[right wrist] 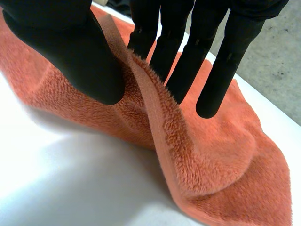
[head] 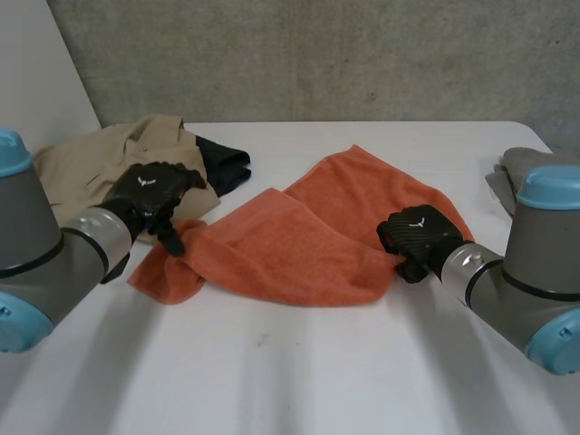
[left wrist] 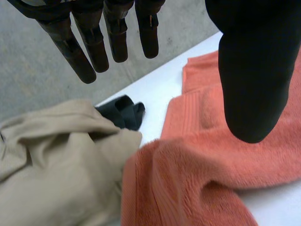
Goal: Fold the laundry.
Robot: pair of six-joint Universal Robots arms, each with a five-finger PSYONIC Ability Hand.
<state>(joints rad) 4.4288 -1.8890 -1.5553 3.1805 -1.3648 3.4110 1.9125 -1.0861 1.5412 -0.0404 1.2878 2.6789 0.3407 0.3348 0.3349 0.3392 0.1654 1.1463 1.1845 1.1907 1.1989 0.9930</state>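
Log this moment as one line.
left hand: open, at orange towel end | right hand: pinching its edge, thumb against fingers | beige garment: heaped beside it

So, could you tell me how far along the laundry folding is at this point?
Nothing looks finished: the orange towel lies rumpled, not neatly folded. In hand: the right hand pinches the towel's edge between thumb and fingers, while the left hand is open over its other end. Left: finishing that fold, then the beige garment, dark garment and grey cloth.
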